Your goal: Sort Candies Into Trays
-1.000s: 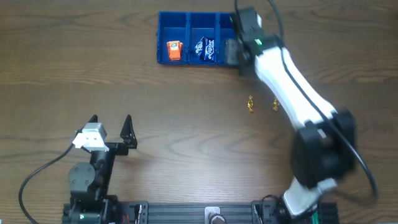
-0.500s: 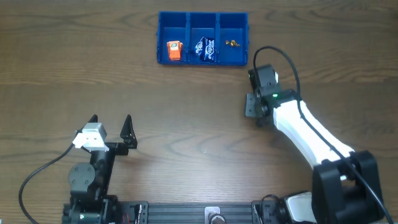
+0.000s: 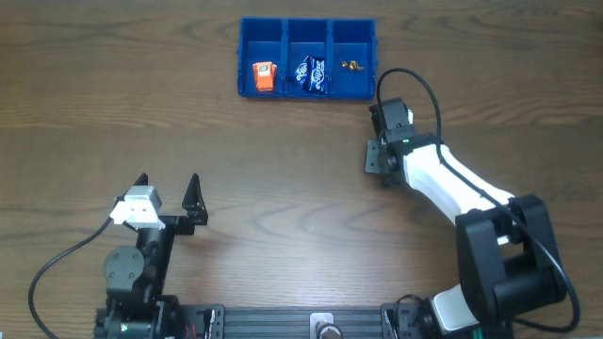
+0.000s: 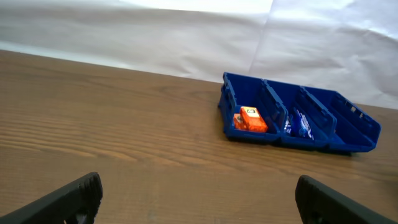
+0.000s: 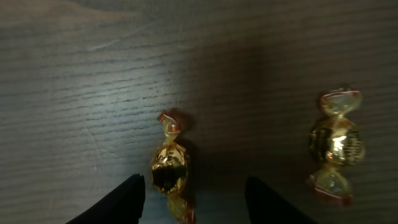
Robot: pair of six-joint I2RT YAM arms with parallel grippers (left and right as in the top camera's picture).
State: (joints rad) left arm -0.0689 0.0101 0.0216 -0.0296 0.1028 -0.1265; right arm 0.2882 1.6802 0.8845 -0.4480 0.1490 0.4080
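Near left: left gripper (image 3: 168, 184) parked high, fingers spread, nothing between them, well apart from every candy.

Far centre: tray (image 3: 307, 21), three bins. Orange candy (image 3: 264, 77) in left bin, blue candy (image 3: 311, 72) in middle, binned gold (image 3: 351, 66) in right.

Right of centre, on the tray's near side: right gripper (image 5: 196, 202) low over the table (image 3: 283, 188), fingers spread, empty. Loose gold (image 5: 168, 167) lies in the mouth of the gap, closer to one finger. Its long axis runs crosswise to my closing line, so I judge the fingers would meet its belly, not the twisted ends. Spare gold (image 5: 336, 144) lies beside it, apart, outside the gap.

My right arm is far nearer, so this pick is its job. I should centre first.
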